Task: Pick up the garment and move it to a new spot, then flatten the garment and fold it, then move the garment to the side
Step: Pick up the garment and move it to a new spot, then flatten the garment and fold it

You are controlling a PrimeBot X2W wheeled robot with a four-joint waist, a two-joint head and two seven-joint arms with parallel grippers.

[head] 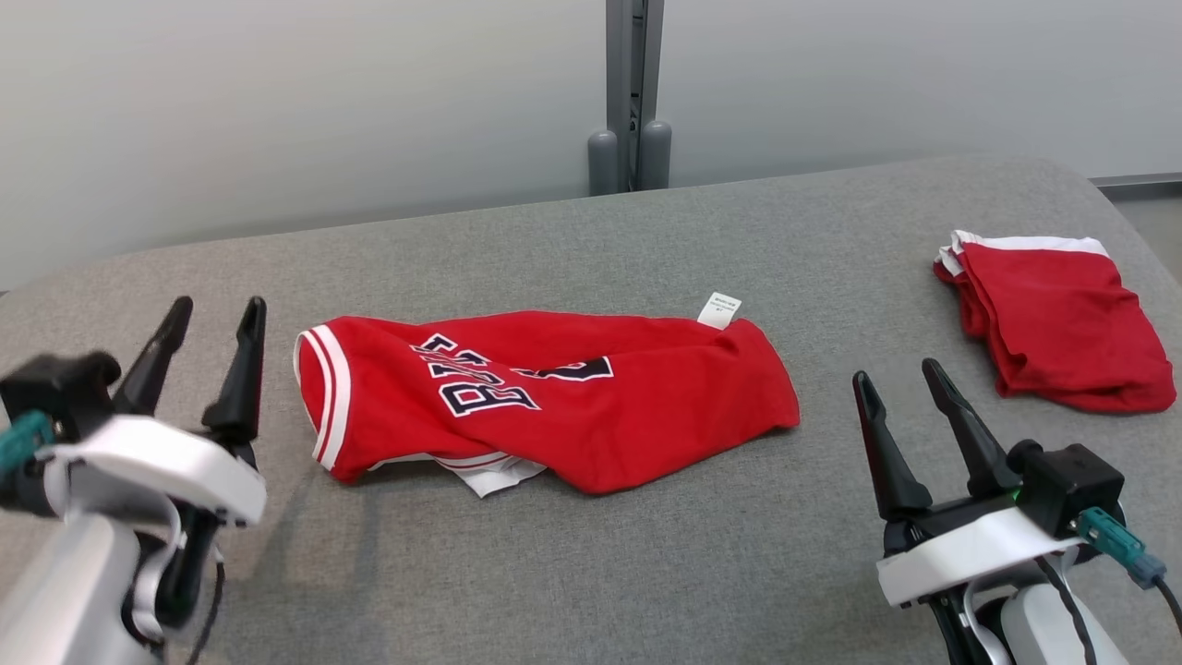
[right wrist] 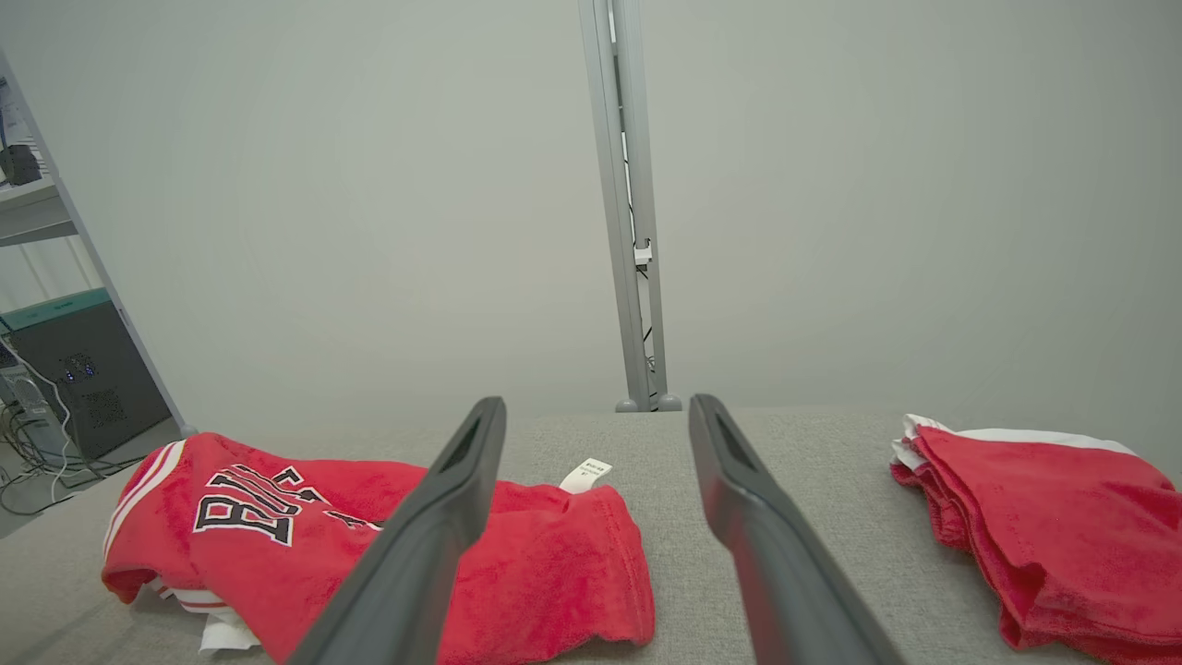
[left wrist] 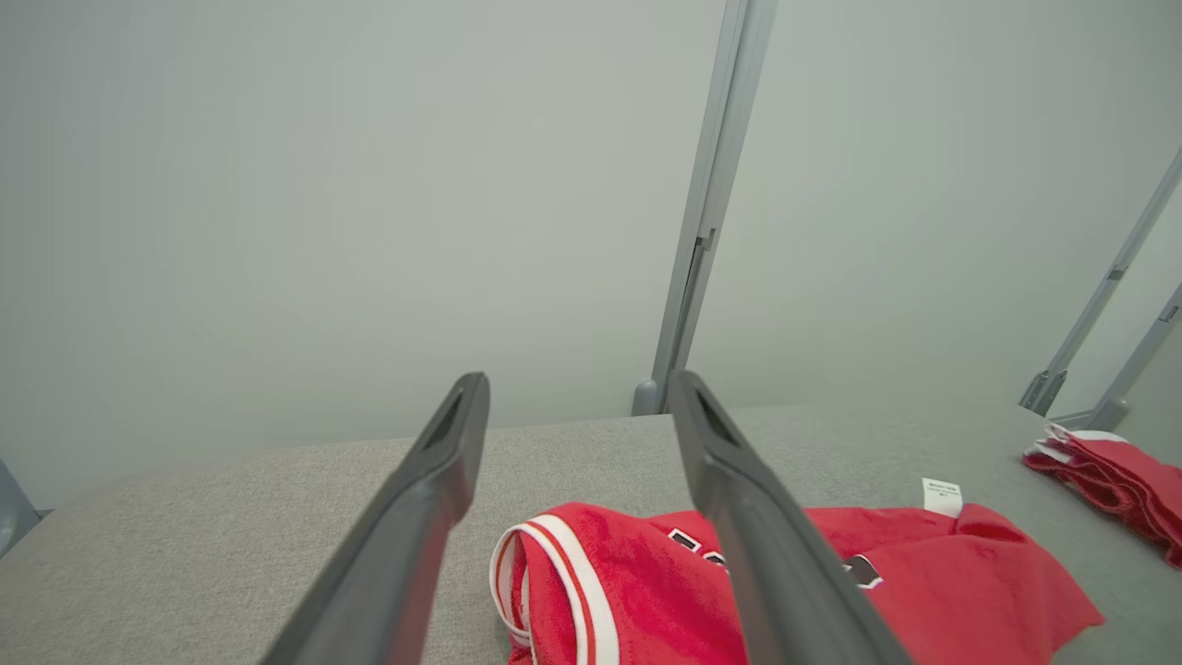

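Observation:
A red garment with white trim and dark lettering lies crumpled lengthwise in the middle of the grey table; a white label sticks up at its far right end. The same garment lies past my left fingers, and the garment also lies left of my right fingers. My left gripper stands open just left of the garment's striped end, nothing between its fingers. My right gripper is open and empty, to the right of the garment.
A second red cloth with a white edge lies folded at the table's right side, also seen as the red cloth and red cloth. A grey post rises behind the table against a pale wall. A shelf with equipment stands off to one side.

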